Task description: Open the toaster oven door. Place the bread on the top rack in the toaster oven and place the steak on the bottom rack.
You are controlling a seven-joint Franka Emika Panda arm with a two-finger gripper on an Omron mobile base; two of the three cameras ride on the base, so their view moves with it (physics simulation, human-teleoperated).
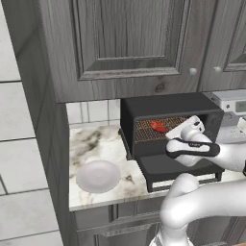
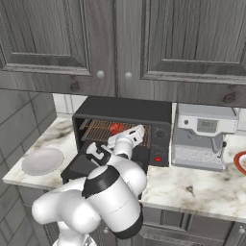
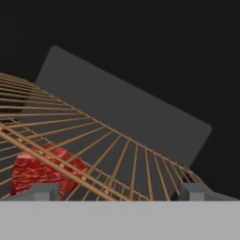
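**Steak seated on a rack; open gripper at the oven mouth**

The toaster oven (image 1: pixel 168 126) is shown on the marble counter (image 1: pixel 91 144) with the toaster oven door (image 1: pixel 178 170) lowered flat. The steak (image 1: pixel 158 127) is seen lying on a coppery wire rack (image 1: pixel 149 130) inside the cavity; in the hand view the steak (image 3: pixel 44 171) appears behind the wires of a rack (image 3: pixel 117 159). Which of the two racks bears it cannot be told with certainty. The gripper (image 3: pixel 119 191) is held at the oven opening with its jaws set wide apart and nothing between them. No bread can be made out; a white plate (image 1: pixel 98 176) lies empty left of the door. Risks are judged as follows: the fingertips (image 3: pixel 40 191) could snag the rack wires during withdrawal, the steak could be dragged along, and the forearm could strike the lowered door.
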